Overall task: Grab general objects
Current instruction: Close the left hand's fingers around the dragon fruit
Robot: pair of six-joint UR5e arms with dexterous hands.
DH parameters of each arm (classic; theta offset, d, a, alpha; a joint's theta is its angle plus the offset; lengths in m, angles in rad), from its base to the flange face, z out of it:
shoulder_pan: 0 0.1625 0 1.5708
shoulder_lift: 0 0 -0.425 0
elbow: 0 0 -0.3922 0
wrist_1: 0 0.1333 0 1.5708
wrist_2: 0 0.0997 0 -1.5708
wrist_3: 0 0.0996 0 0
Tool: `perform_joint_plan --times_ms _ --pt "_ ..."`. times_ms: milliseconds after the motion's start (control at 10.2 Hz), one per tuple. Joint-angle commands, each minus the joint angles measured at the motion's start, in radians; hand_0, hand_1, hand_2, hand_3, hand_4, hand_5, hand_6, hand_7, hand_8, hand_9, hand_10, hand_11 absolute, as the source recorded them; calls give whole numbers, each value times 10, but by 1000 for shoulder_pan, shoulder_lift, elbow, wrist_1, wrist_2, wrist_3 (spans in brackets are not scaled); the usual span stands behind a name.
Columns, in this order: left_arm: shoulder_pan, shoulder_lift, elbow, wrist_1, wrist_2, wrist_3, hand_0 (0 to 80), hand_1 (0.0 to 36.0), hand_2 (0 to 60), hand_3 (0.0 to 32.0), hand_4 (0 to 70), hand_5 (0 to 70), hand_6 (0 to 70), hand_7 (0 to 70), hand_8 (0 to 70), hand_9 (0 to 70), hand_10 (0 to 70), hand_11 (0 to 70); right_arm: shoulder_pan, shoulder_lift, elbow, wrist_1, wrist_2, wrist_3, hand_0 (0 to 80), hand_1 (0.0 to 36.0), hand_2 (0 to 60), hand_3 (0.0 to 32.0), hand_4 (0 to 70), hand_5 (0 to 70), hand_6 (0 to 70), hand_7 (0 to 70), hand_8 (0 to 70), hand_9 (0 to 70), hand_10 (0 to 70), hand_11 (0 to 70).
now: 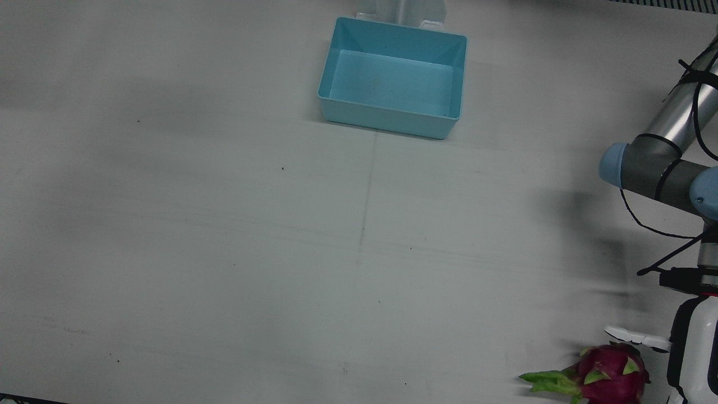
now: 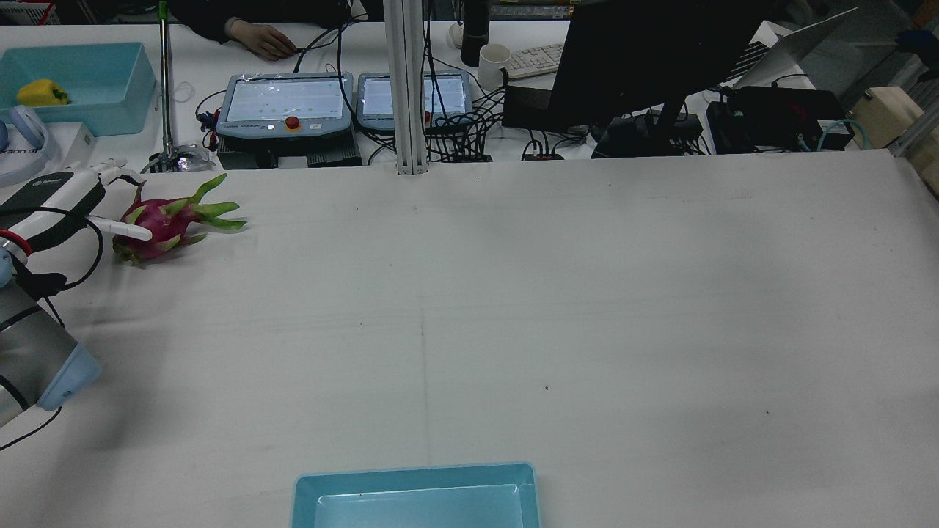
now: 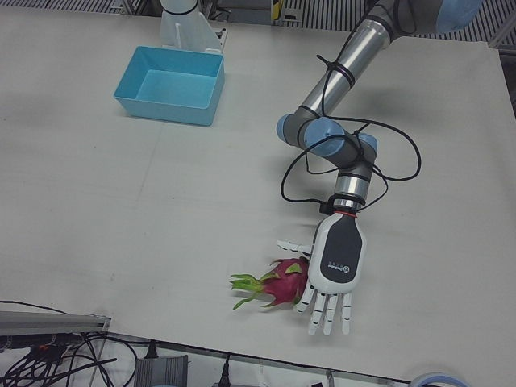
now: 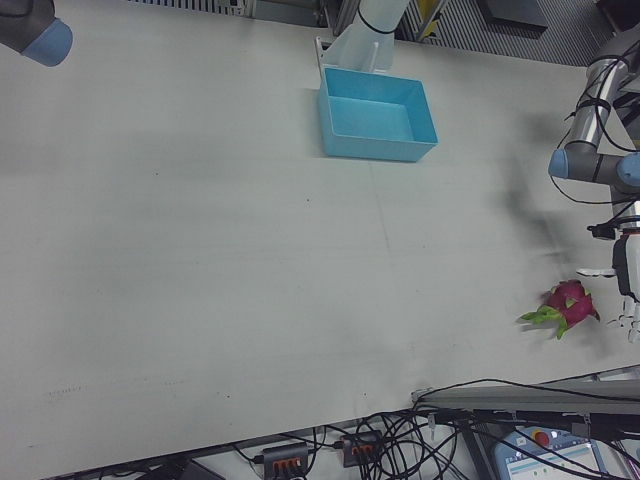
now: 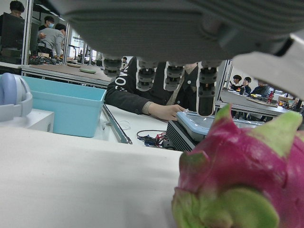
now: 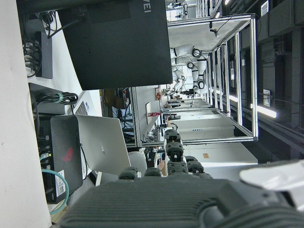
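One wide grey bench (image 3: 121,210) carries a blue bin (image 3: 171,84) at the robot's side and a dragon fruit (image 3: 282,284) near the operators' edge, just beside the left hand (image 3: 334,270). Its fingers (image 3: 326,310) are spread wide, holding nothing; they should likely curl round the fruit's body, not its leaves. The right hand (image 6: 180,199) is open and empty.

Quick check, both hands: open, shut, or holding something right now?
Left hand: open, fingers spread beside the magenta, green-scaled dragon fruit, not gripping it.
Right hand: open, holding nothing; only its own camera shows part of it.
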Motion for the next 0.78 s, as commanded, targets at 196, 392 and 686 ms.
perform_joint_plan --times_ms 196,392,686 --pt "25 0 12 -5 -26 2 263 0 8 110 0 299 62 136 159 59 46 63 0 0 0 0 0 0 0 0 0 0 0 0 0 0 0 0 0 0" --pt "26 -2 17 -8 -46 28 273 0 10 110 4 310 65 140 162 64 49 67 -1 0 0 0 0 0 0 0 0 0 0 0 0 0 0 0 0 0" --pt "26 -2 17 -11 -46 31 317 4 14 104 5 317 68 144 165 68 52 71 -1 0 -2 0 0 0 0 0 0 0 0 0 0 0 0 0 0 0"
